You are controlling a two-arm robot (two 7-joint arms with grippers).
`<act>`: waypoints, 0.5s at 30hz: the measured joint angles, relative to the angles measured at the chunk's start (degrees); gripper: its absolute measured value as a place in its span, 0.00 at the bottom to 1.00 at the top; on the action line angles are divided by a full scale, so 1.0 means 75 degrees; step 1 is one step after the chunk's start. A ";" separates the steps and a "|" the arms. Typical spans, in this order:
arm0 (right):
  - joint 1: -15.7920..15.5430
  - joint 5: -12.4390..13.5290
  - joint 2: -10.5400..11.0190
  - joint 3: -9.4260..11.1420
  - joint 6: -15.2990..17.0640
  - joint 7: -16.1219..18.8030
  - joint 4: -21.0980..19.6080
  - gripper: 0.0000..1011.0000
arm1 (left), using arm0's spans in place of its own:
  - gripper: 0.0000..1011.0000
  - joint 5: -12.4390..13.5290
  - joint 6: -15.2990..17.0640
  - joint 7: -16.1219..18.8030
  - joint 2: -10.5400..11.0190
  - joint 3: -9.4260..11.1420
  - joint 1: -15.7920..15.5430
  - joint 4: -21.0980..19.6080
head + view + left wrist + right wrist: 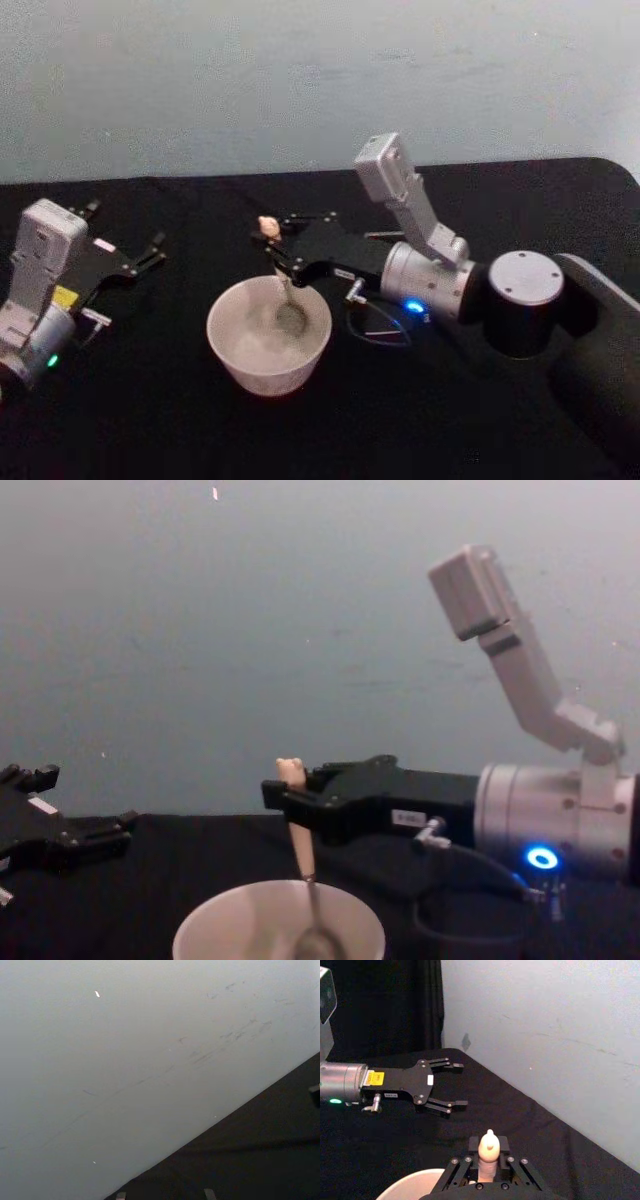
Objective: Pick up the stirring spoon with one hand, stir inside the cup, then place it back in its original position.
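Inside cup (262, 376): stirring spoon (286, 292)

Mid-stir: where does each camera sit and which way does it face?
Head: above, looking down at table; left gripper, right gripper, cup.
Chest: low, looking across; right gripper holds stirring spoon in cup.
Left wrist: faces wall and table edge.
Right wrist: along its own fingers toward open left gripper.
Head, chest share cup, stirring spoon.
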 joint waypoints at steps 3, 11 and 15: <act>-0.0168 0.0119 0.0173 0.0138 0.0118 0.0034 -0.0289 0.22 | 0.99 0.0000 0.0000 0.0000 0.0000 0.0000 -0.0001 0.0000; -0.0559 0.0421 0.0614 0.0295 0.0304 0.0256 -0.1022 0.22 | 0.99 0.0000 0.0000 0.0000 0.0000 0.0000 -0.0001 0.0000; -0.0723 0.0609 0.0833 0.0299 0.0404 0.0438 -0.1378 0.22 | 0.99 0.0000 0.0000 0.0000 0.0000 0.0000 0.0000 0.0001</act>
